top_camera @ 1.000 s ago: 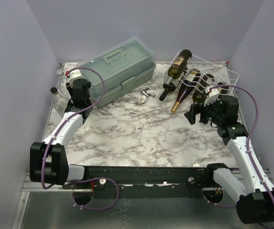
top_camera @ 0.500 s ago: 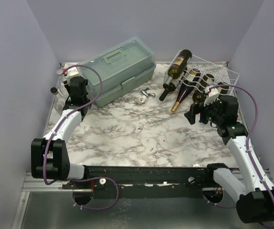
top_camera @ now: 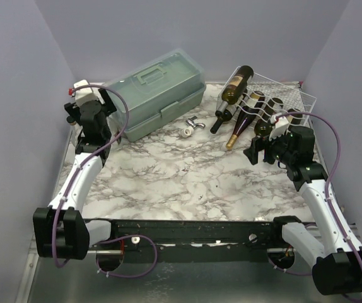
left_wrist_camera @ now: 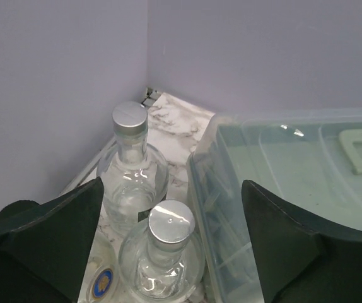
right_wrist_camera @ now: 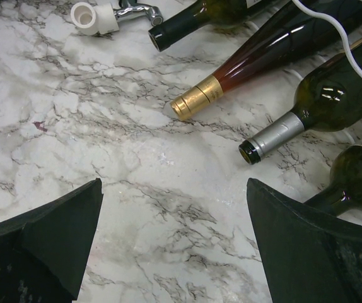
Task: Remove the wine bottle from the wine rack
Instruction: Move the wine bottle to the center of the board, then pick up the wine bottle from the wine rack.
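The white thin-wire wine rack (top_camera: 297, 95) is sitting at the far right of the marble tabletop (top_camera: 168, 177). Its dark glass wine bottles (top_camera: 251, 113) are lying with their long axes slanting near-left, necks poking out past the rack's edge. The right hand (top_camera: 260, 151), fingers spread wide and holding nothing, is hovering just beside those necks. The left hand (top_camera: 87, 104), likewise spread and empty, is hanging well apart beyond the pale green plastic toolbox (top_camera: 159, 91), so the right arm is looking far better placed.

Wine rack (top_camera: 292, 95) far right (bottles (top_camera: 238, 84) across it), toolbox (top_camera: 159, 95) back left, right tool (top_camera: 254, 150) nearby
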